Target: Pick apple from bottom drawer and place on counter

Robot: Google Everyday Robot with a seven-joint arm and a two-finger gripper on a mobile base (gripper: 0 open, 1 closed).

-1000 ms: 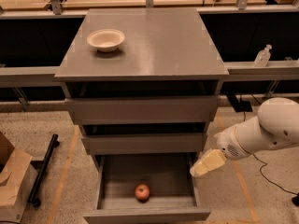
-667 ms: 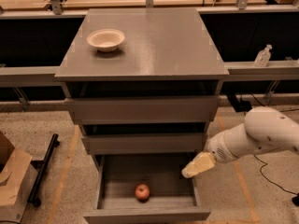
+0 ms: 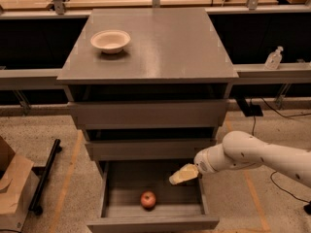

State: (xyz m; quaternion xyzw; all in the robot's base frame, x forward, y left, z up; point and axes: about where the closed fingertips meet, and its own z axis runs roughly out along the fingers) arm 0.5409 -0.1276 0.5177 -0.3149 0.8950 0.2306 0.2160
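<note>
Grey counter: cabinet top, above the bottom drawer; white bowl on its back-left part.
Bottom drawer: pulled out, interior open to view.
Apple: on the drawer floor, mid-width, toward the front wall.
Gripper: over the drawer's right half, up and right of the apple, apart from it.
Gripper opening: cannot tell.

Arm: one, white, smooth-cased. It enters from the right edge, low in view, and runs leftward and slightly upward to a rounded joint.
Wrist: short white segment, angled down and to the left from the joint.
Gripper: pale yellowish, pointing left and downward, hanging over the right side of the open bottom drawer.
</note>
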